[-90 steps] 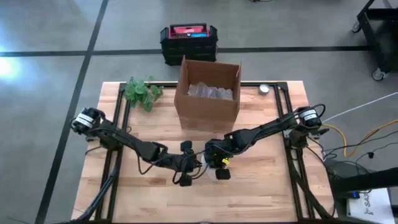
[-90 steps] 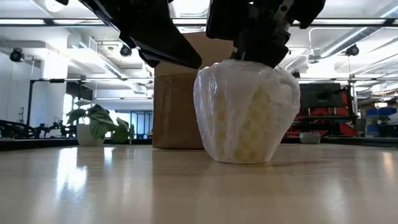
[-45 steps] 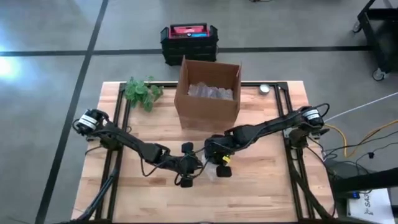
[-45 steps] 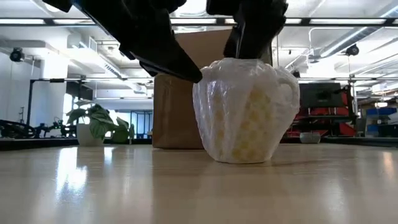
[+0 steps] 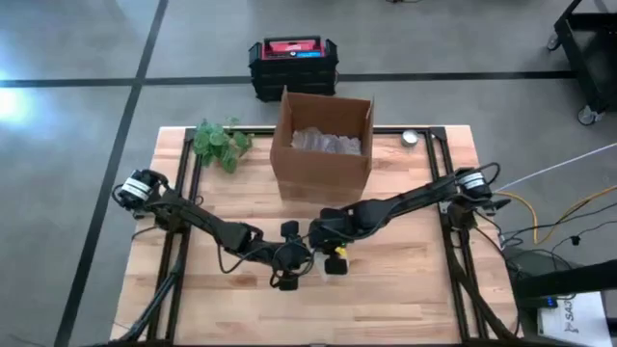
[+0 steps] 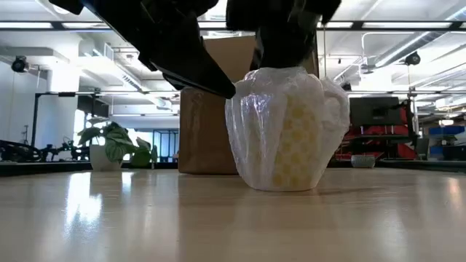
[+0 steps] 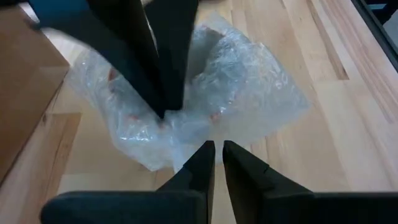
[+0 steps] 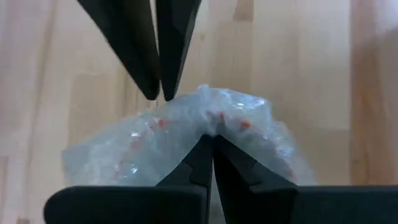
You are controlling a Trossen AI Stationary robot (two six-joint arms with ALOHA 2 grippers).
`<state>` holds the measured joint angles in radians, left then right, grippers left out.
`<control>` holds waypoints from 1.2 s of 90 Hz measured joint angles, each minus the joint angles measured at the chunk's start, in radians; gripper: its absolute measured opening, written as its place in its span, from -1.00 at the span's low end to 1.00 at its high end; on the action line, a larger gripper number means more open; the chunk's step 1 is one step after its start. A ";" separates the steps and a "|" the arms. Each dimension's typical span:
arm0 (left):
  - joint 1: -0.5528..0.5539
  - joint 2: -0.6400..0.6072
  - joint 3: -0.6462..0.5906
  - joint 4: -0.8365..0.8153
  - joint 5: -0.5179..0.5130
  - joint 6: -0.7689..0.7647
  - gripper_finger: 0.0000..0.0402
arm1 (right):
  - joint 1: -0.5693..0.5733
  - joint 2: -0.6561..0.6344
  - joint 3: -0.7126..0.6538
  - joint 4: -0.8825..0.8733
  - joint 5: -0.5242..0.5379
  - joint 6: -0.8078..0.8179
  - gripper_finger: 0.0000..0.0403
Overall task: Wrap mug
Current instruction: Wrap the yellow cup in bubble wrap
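Left wrist view shows the left gripper with its fingers nearly together, only a thin slit between them, their tips beside the near edge of the bubble wrap that covers the mug. Right wrist view has the right gripper closed to a point, its tips nipping the crest of the wrap from the opposite side; the other arm's fingers come in from beyond and stop at the wrap's far edge.

From the high view the two grippers come together at the middle of the wooden surface, in front of the cardboard box, left gripper and right gripper close beside each other. The bundle is almost wholly hidden under them there. Low view shows the wrapped mug standing upright on the surface, a pale yellow body faintly visible through the wrap, its handle side bulging to the picture's right. Both arms are cut off at the top of that picture, so which dark shape is which cannot be told from it alone.

Against half a second ago, the right gripper has shifted slightly toward the left arm, and the wrap's top sits more gathered and creased.
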<state>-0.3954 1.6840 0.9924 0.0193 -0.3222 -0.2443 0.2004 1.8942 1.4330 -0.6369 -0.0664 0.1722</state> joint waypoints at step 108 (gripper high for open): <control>0.000 -0.029 0.007 -0.048 0.004 -0.006 -0.90 | 0.011 -0.114 -0.051 -0.100 0.140 0.125 -1.00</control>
<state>-0.3954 1.6550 0.9997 -0.0287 -0.3183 -0.2504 0.2118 1.7804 1.3823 -0.7364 0.0733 0.2973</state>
